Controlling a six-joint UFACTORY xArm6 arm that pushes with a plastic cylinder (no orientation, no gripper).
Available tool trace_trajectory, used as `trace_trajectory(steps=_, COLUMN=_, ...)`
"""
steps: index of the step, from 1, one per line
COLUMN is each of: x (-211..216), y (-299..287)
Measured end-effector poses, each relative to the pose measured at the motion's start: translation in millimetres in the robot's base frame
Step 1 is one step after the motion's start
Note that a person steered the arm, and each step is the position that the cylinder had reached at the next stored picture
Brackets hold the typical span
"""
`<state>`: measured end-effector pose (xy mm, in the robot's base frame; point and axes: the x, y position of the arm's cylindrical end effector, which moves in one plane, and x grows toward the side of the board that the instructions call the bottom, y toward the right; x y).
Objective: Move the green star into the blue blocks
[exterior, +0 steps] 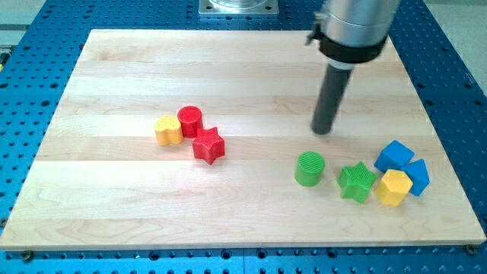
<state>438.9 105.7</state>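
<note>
My tip (323, 131) stands on open board, with bare wood between it and the green cylinder (310, 168) and green star (357, 182) below. The yellow block (393, 187) sits tight against the star's right side, blocking the straight way to the blue triangle (394, 156) (418, 176). Wide open board lies across the middle.

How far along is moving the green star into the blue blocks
Nearly there, but not done. The green star sits beside the yellow block, which lies between it and the blue triangle; the star touches neither blue one. Nothing is in hand: my tip is behind the green cylinder, clear of every block. Left: get behind the star on its left and push it rightward.
</note>
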Motion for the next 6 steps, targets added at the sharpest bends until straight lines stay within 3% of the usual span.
trace_trajectory(steps=1, x=10.2, y=-113.0)
trace_trajectory(steps=2, x=69.3, y=-151.1)
trace_trajectory(steps=4, x=116.4, y=11.6)
trace_trajectory(steps=5, x=90.5, y=56.6)
trace_trajectory(steps=6, x=89.0, y=11.1)
